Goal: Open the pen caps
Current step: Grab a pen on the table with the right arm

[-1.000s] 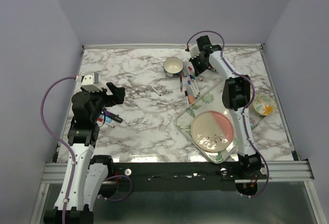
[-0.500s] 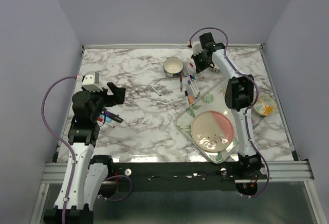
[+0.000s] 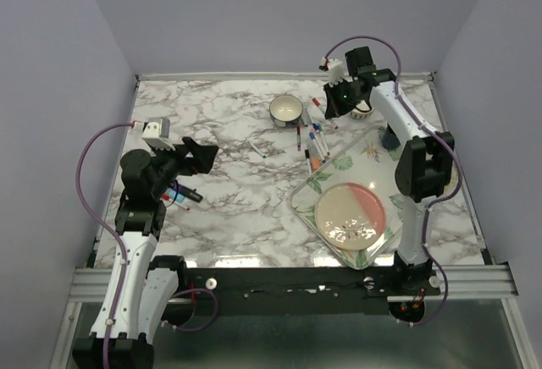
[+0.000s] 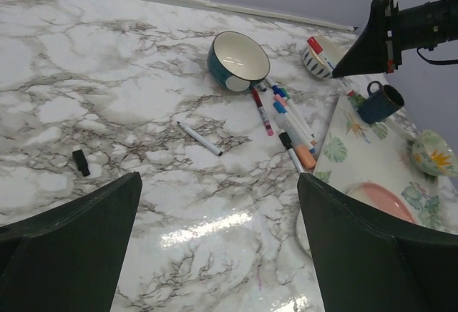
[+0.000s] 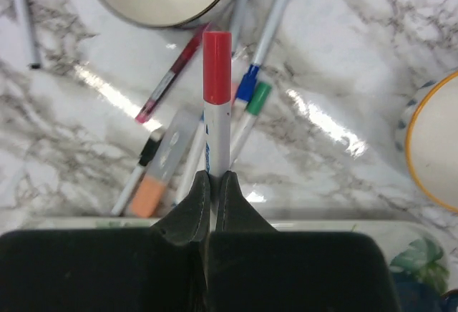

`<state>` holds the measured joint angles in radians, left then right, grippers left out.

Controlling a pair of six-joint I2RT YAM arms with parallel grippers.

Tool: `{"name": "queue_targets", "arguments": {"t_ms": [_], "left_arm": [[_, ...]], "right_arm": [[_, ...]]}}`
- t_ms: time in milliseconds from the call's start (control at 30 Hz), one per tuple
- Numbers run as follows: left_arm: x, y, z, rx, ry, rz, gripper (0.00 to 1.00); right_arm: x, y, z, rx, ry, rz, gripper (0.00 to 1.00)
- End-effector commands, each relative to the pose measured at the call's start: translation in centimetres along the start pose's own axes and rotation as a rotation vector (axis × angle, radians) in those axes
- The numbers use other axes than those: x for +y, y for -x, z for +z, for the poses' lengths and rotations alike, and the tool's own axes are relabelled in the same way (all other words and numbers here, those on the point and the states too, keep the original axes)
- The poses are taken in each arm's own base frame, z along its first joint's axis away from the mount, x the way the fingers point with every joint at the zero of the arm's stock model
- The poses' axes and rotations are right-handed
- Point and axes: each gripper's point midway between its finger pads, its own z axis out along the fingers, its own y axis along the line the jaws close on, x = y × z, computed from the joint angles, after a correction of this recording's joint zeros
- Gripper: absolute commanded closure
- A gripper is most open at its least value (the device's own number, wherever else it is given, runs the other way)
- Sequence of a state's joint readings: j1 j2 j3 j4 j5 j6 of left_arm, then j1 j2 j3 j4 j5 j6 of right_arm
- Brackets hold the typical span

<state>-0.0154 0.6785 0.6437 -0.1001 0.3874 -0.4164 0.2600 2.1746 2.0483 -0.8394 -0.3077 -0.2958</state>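
My right gripper [image 5: 215, 179] [image 3: 332, 108] is shut on the white barrel of a pen [image 5: 217, 129], held up above the table. Its red cap [image 5: 217, 65] [image 4: 315, 45] is on and points away from the fingers. Below it lie several capped pens [image 3: 313, 142] [image 4: 290, 115], with a blue cap [image 5: 248, 83], a green cap [image 5: 259, 98] and an orange one [image 5: 149, 197] showing. A loose black cap [image 4: 81, 162] lies on the marble. A lone pen [image 3: 257, 149] [image 4: 200, 139] lies apart. My left gripper [image 4: 218, 247] [image 3: 199, 156] hangs open over bare marble, holding nothing.
A blue-rimmed bowl [image 3: 285, 109] [image 4: 238, 60] stands beside the pens, with a striped bowl [image 4: 320, 58] behind them. A leaf-patterned tray [image 3: 334, 170] holds a pink plate [image 3: 350, 214] and a blue mug [image 4: 379, 102]. More pens [image 3: 182, 191] lie under the left arm.
The right arm has lifted, carrying the red-capped pen up from the pile. The left gripper has shifted slightly right, still open.
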Motion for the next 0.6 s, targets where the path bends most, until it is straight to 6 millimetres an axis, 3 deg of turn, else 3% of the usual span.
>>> {"name": "queue_targets", "arguments": {"t_ms": [0, 33, 67, 100, 133, 167, 200, 233, 267, 333, 400, 433, 567], "left_arm": [[-3.0, -0.6, 0.4, 0.01, -0.174, -0.118, 0.01], [-3.4, -0.3, 0.7, -0.006, -0.201, -0.132, 0.01], [-3.8, -1.3, 0.7, 0.02, -0.238, -0.171, 0.01], [-4.1, -1.6, 0.7, 0.026, -0.256, -0.24, 0.01], [-4.6, -1.1, 0.9, -0.006, -0.294, -0.261, 0.01], [-4.2, -3.0, 1.0, 0.019, -0.299, -0.318, 0.01], [-4.7, -3.4, 0.9, 0.026, -0.315, -0.402, 0.01], [-5.0, -3.3, 0.8, -0.001, -0.341, -0.417, 0.01], [-4.9, -4.7, 0.8, 0.02, -0.336, -0.451, 0.01], [-6.2, -5.7, 0.9, 0.03, -0.34, -0.492, 0.01], [-6.7, -6.4, 1.3, 0.02, -0.297, -0.503, 0.01], [-8.2, -7.5, 1.1, 0.06, -0.312, -0.508, 0.01], [-8.6, -8.7, 1.6, 0.072, -0.213, -0.574, 0.01]], "right_arm": [[6.0, -1.0, -4.9, -0.078, 0.203, 0.027, 0.99], [7.7, -1.0, -6.8, -0.111, 0.262, 0.022, 0.99], [8.6, -1.6, -7.5, -0.11, 0.298, 0.03, 0.99], [10.0, -3.7, -7.2, -0.07, 0.347, 0.053, 0.99], [11.6, -3.7, -9.1, -0.105, 0.405, 0.041, 1.0], [12.6, -4.4, -9.5, -0.104, 0.435, 0.04, 0.99], [13.9, -6.5, -9.4, -0.068, 0.478, 0.058, 0.99], [15.2, -7.0, -10.1, -0.08, 0.539, 0.054, 0.99], [16.3, -7.4, -11.2, -0.098, 0.565, 0.039, 0.99], [18.7, -9.6, -11.6, -0.07, 0.659, 0.044, 1.0], [20.2, -10.4, -12.3, -0.078, 0.707, 0.026, 0.99], [20.9, -11.1, -12.2, -0.07, 0.728, 0.015, 0.99], [22.7, -13.8, -11.3, -0.016, 0.8, 0.016, 0.99]]}}
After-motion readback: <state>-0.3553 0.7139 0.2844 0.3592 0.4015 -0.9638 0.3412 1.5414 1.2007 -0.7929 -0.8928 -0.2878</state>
